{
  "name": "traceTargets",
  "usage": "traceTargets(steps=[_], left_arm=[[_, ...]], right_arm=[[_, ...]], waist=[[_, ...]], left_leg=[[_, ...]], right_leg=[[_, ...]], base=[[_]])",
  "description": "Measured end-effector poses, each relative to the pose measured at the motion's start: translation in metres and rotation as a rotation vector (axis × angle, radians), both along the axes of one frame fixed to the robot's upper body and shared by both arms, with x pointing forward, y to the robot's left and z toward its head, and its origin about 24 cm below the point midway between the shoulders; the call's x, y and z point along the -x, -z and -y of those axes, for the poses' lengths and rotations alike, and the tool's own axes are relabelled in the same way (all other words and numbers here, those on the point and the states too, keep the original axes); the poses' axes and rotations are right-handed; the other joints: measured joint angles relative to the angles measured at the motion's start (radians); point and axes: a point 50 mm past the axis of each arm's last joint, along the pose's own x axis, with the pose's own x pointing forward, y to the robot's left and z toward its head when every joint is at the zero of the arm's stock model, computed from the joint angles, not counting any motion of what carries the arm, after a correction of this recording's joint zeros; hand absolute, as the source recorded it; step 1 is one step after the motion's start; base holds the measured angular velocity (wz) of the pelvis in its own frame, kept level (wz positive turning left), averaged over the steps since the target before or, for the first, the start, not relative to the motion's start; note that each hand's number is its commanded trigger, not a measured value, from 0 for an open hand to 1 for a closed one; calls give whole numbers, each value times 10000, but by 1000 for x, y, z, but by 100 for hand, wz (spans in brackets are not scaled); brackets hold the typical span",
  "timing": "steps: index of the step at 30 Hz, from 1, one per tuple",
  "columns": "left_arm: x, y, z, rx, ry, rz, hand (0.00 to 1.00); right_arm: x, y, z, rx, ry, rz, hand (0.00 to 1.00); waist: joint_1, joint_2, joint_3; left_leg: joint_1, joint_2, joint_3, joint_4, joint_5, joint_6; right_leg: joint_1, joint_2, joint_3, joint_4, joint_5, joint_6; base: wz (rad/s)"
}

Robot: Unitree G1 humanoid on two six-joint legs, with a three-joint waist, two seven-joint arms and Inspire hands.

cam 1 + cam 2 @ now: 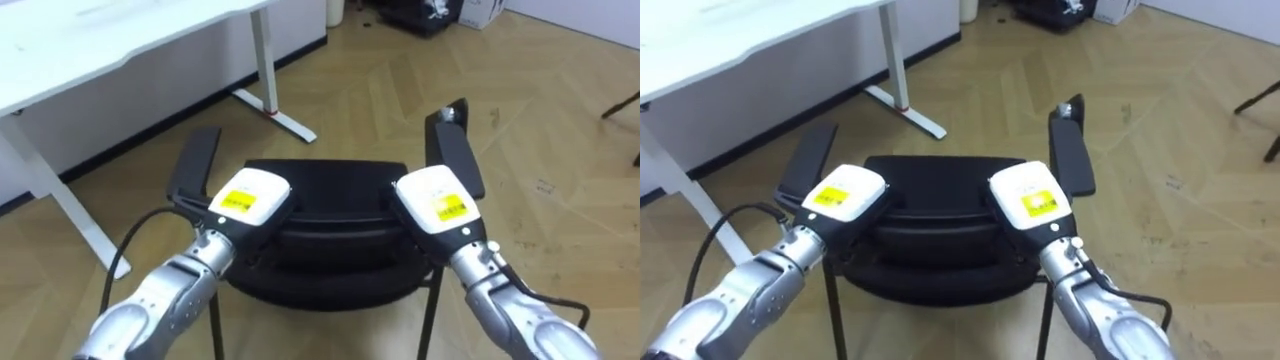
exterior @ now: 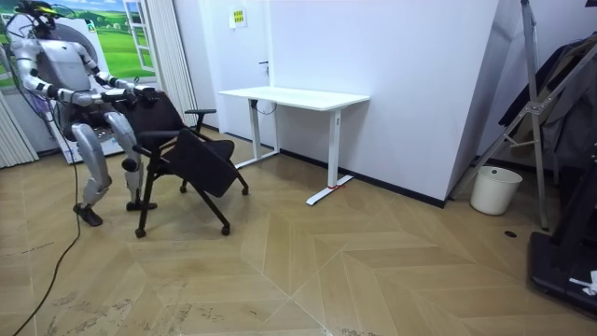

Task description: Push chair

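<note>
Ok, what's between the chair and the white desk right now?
Nothing but bare wooden floor lies between the chair and the white desk. The room view shows that stretch plainly.

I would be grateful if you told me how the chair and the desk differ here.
The chair is black; the desk is white. The left hand and right hand are at the top of the chair's backrest, while the desk stands untouched by the wall. The chair rests on splayed dark legs, the desk on two slim uprights with flat feet. Both stand on the wooden floor.
</note>
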Motion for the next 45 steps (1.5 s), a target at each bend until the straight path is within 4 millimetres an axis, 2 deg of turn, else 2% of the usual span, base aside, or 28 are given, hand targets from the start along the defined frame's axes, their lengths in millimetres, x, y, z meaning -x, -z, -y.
traceTargets(steps=[2, 4, 6, 7, 8, 9, 10, 11, 12, 13, 14, 16, 17, 19, 20, 21, 22, 24, 26, 27, 31, 33, 34, 36, 38, 40, 42, 45], left_arm=[[-1, -3, -4, -125, 44, 140, 100], [0, -1, -7, -181, 45, 141, 100], [0, 0, -9, -187, -19, 169, 100], [0, 1, -9, -173, -21, 165, 100], [1, 2, -11, -235, -62, 113, 100], [1, 3, -11, -214, -96, 104, 100], [1, 3, -11, -203, -115, 108, 100], [1, 3, -12, -155, -181, 93, 100], [3, 5, -14, -62, -374, 36, 100], [3, 5, -15, -61, -395, 48, 100], [2, 3, -14, -34, -387, 117, 100], [1, 3, -14, 74, -495, 169, 100], [-1, 1, -13, 127, -564, 224, 100], [-2, 1, -15, 157, -670, 258, 100], [-2, 0, -16, 149, -720, 278, 100], [-2, 0, -16, 141, -715, 267, 100], [-2, 0, -16, 131, -710, 257, 100], [0, 3, -16, 166, -754, 177, 100], [1, 4, -16, 244, -802, 248, 100], [1, 5, -15, 322, -828, 265, 100], [2, 9, -11, 392, -841, 261, 100], [2, 7, -9, 436, -826, 450, 100], [1, 6, -7, 452, -812, 501, 100], [2, 3, -4, 538, -875, 668, 100], [4, 3, -1, 625, -912, 707, 100], [7, 2, 0, 690, -951, 756, 100], [7, 0, 1, 731, -956, 854, 100], [6, -4, 1, 668, -956, 955, 100]], right_arm=[[0, 0, -5, -118, -70, -11, 100], [2, 4, -7, -175, -83, -146, 100], [4, 5, -10, -238, -169, -145, 100], [5, 6, -11, -253, -181, -168, 100], [6, 7, -12, -295, -177, -238, 100], [6, 8, -12, -292, -192, -271, 100], [6, 8, -12, -301, -212, -273, 100], [6, 8, -13, -330, -276, -267, 100], [6, 6, -14, -308, -418, -192, 100], [6, 6, -15, -265, -459, -145, 100], [3, 3, -14, -212, -472, -12, 100], [-2, -1, -14, -77, -545, 33, 100], [-5, -3, -14, -27, -545, 55, 100], [-11, -6, -16, 40, -601, 33, 100], [-14, -7, -17, 99, -634, -58, 100], [-14, -7, -17, 115, -637, -116, 100], [-14, -6, -17, 113, -628, -183, 100], [-12, -4, -17, 141, -693, -270, 100], [-12, -4, -16, 140, -729, -256, 100], [-12, -4, -15, 149, -725, -193, 100], [-11, -2, -11, 306, -719, -250, 100], [-11, -4, -9, 355, -709, -73, 100], [-11, -5, -8, 373, -692, -25, 100], [-11, -7, -6, 507, -728, 129, 100], [-10, -8, -3, 599, -739, 263, 100], [-10, -11, -3, 620, -784, 394, 100], [-9, -13, -1, 609, -791, 463, 100], [-10, -15, -1, 554, -758, 551, 100]], waist=[[106, 86, 68], [40, 155, 84], [-48, 145, 89], [-72, 145, 88], [-234, 149, 88], [-330, 141, 91], [-386, 133, 91], [-493, 92, 98], [-519, 22, 75], [-515, 79, 38], [-520, 220, -52], [-475, 288, -60], [-451, 370, -81], [-435, 341, -60], [-428, 260, -8], [-436, 228, 8], [-434, 192, 29], [-432, 66, 67], [-383, -5, 65], [-405, -42, 83], [-449, -230, 85], [-475, -354, 57], [-472, -377, 63], [-414, -428, 30], [-336, -393, 9], [-179, -376, -9], [44, -423, -23], [161, -521, -51]], left_leg=[[212, 31, -364, -111, -135, -10], [535, 27, -699, -370, -190, -28], [905, 19, -1009, -607, -353, -75], [996, 17, -1098, -624, -423, -111], [1221, 3, -1374, -626, -577, -174], [1385, -22, -1657, -592, -743, -258], [1472, -36, -1789, -562, -841, -310], [1668, -58, -2047, -481, -1061, -406], [1886, 8, -2218, -467, -1293, -548], [1938, 71, -2306, -431, -1385, -648], [1955, 291, -2486, -218, -1629, -880], [2139, 584, -2639, -153, -1892, -1087], [2281, 802, -2685, -150, -2041, -1240], [2333, 1105, -2523, 321, -2139, -1414], [2167, 1297, -2287, 1147, -2117, -1446], [1991, 1411, -2200, 1704, -2080, -1509], [1653, 1654, -2031, 2764, -1864, -1803], [1102, 2053, -1790, 4456, -881, -1871], [636, 2303, -1525, 5066, -367, -1884], [272, 2341, -1385, 5050, -406, -1865], [-615, 2166, -625, 3828, -417, -1841], [-1194, 1763, -193, 2139, -338, -1850], [-1280, 1709, -77, 1592, -264, -1785], [-1477, 1191, 354, -492, 420, -1607], [-1516, 879, 668, -1308, 1111, -1497], [-1446, 639, 921, -1741, 1606, -1336], [-1230, 315, 998, -2138, 2234, -721], [-1211, 22, 1004, -2070, 2600, -360]], right_leg=[[-754, 153, -65, 205, -497, -66], [-1421, 408, -101, -501, -821, -75], [-2078, 633, -40, -2500, -837, -126], [-2157, 676, -50, -3161, -775, -163], [-2137, 805, 37, -4592, -517, -182], [-2030, 914, 279, -5942, -110, -158], [-1982, 957, 429, -6456, 99, -124], [-1852, 985, 720, -7096, 568, -96], [-1699, 1091, 772, -7014, 1112, -272], [-1672, 1176, 757, -6921, 1176, -342], [-1626, 1347, 565, -6665, 1135, -445], [-1575, 1516, 174, -6252, 944, -879], [-1510, 1656, -52, -5965, 615, -1067], [-1409, 1760, -316, -5445, -36, -1254], [-1215, 1780, -539, -5160, -437, -1393], [-1117, 1791, -668, -5021, -619, -1410], [-852, 1786, -948, -4775, -961, -1597], [-269, 1788, -1317, -4618, -1534, -1787], [34, 1739, -1581, -4707, -1763, -1919], [297, 1737, -1816, -4962, -1807, -1965], [1036, 1716, -2244, -5908, -1814, -1956], [1385, 1721, -2481, -6382, -1814, -1952], [1467, 1725, -2546, -6502, -1814, -1952], [1686, 1754, -2645, -6881, -1835, -1911], [1885, 1779, -2672, -7077, -1878, -1829], [2081, 1788, -2704, -7114, -1950, -1696], [2302, 1786, -2793, -7060, -2088, -1438], [2390, 1747, -2805, -6859, -2302, -1042]], base=[[-7], [17], [36], [47], [63], [69], [73], [62], [55], [44], [35], [31], [35], [39], [36], [49], [58], [58], [38], [40], [38], [33], [28], [14], [3], [-6], [-3], [2]])
